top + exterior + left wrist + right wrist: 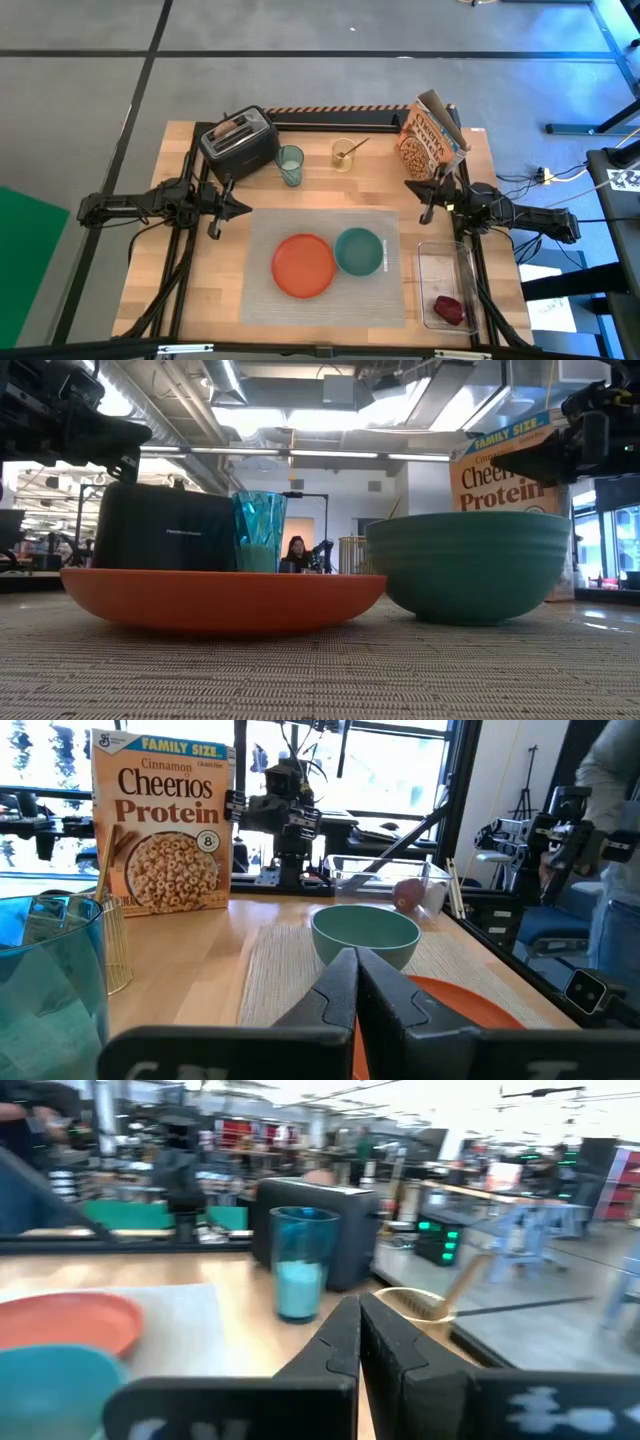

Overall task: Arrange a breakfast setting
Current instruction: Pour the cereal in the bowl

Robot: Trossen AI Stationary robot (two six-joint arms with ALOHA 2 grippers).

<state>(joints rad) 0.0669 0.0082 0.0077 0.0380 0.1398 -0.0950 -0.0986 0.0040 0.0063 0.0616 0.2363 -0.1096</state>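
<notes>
A grey placemat [325, 300] lies at the table's middle. On it rest an orange plate [303, 265] and, to its right, a teal bowl [359, 250]. A pale teal tumbler [290, 165] stands beyond the mat beside the black toaster [238, 142]. A toast slice [234, 128] stands in the toaster's slot. A gold spoon [356, 147] leans in a small yellowish glass [344, 155]. A dark-red fruit [449, 309] lies in a clear tray. My left gripper [246, 208] is shut and empty by the mat's far left corner. My right gripper [410, 187] is shut and empty by its far right corner.
A Cheerios box [432, 135] stands at the far right, just behind my right gripper. The clear tray [447, 275] lies right of the mat by the near edge. Bare wood shows left of the mat and along the near edge.
</notes>
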